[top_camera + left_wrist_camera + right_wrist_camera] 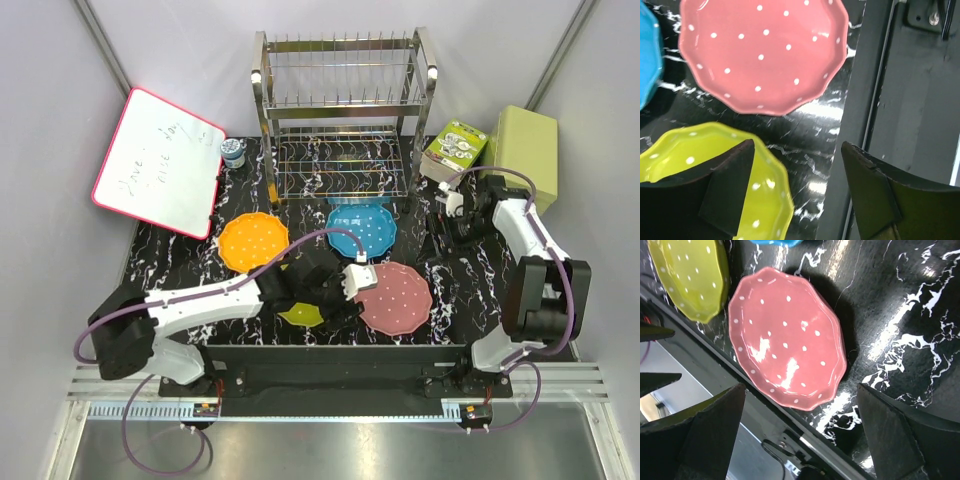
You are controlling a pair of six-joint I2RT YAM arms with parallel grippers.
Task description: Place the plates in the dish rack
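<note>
The metal dish rack (340, 110) stands at the back centre with no plates in it. The orange plate (253, 240), blue plate (362, 230), pink plate (394, 297) and yellow-green plate (300, 314) lie flat on the black marbled table. My left gripper (335, 300) is open and raised over the yellow-green plate's right rim (760, 195). One finger (730, 185) is over that plate, the other (870, 190) past the table's front edge. The pink plate (765, 50) lies just beyond it. My right gripper (447, 222) is open and empty at the right, raised, facing the pink plate (787, 337).
A whiteboard (160, 175) leans at the back left with a small jar (233, 152) beside it. A printed carton (455, 150) and a pale green box (525, 145) stand at the back right. The table's front edge (855, 100) runs close to the yellow-green and pink plates.
</note>
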